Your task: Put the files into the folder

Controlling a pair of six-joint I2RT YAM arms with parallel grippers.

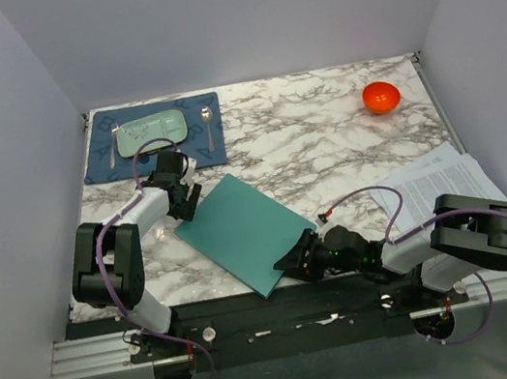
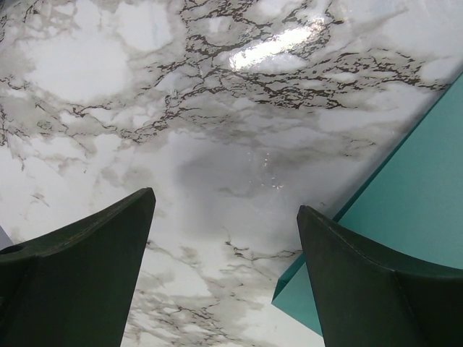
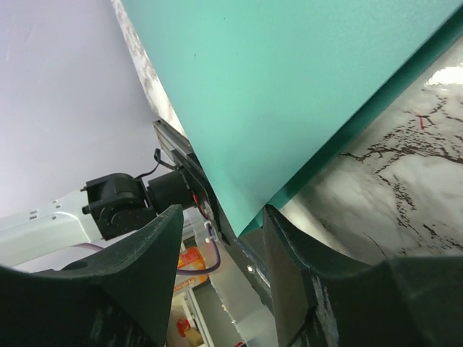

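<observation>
Because the folder [image 1: 241, 231] lies closed, nothing inside shows.

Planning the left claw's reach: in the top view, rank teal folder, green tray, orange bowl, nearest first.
1. Teal folder, right beside the left claw.
2. Green tray, farther back on the blue placemat.
3. Orange bowl, far back right.
</observation>
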